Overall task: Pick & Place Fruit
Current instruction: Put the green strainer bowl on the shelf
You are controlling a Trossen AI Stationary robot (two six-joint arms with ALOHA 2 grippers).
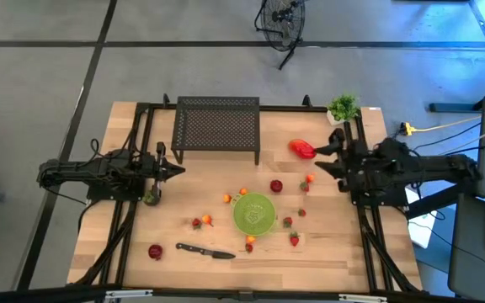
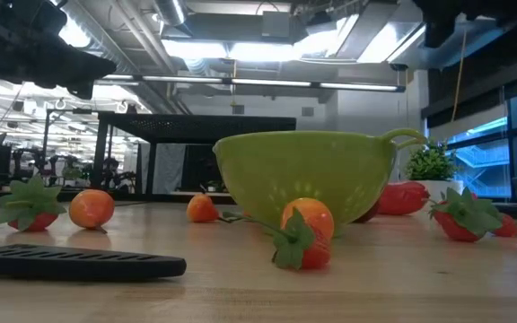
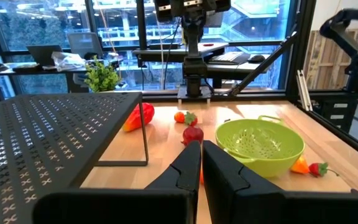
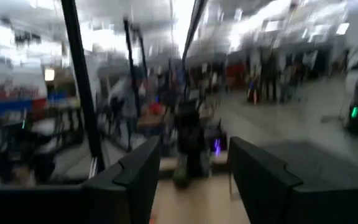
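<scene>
The right gripper (image 1: 330, 156) sits at the right of the frame, jaws partly apart and holding nothing. The big red fruit (image 1: 302, 149) lies just to its left, nearly touching, its long side slanting down to the right. The other small fruit (image 1: 276, 186) dot the desk (image 1: 343, 244) around the green bowl (image 1: 254, 213). The left gripper (image 1: 177, 169) waits far left (jaws shut, empty), so the right arm is nearer.

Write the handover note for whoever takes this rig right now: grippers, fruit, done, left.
Left gripper: shut, empty, parked at the table's left side.
Right gripper: open, empty, beside the big red oblong fruit near the mesh rack.
Small fruit, such as a strawberry, lie scattered around the green colander; one red piece sits by the knife.
Done: colander looks empty.
Left: all the fruit.
</scene>
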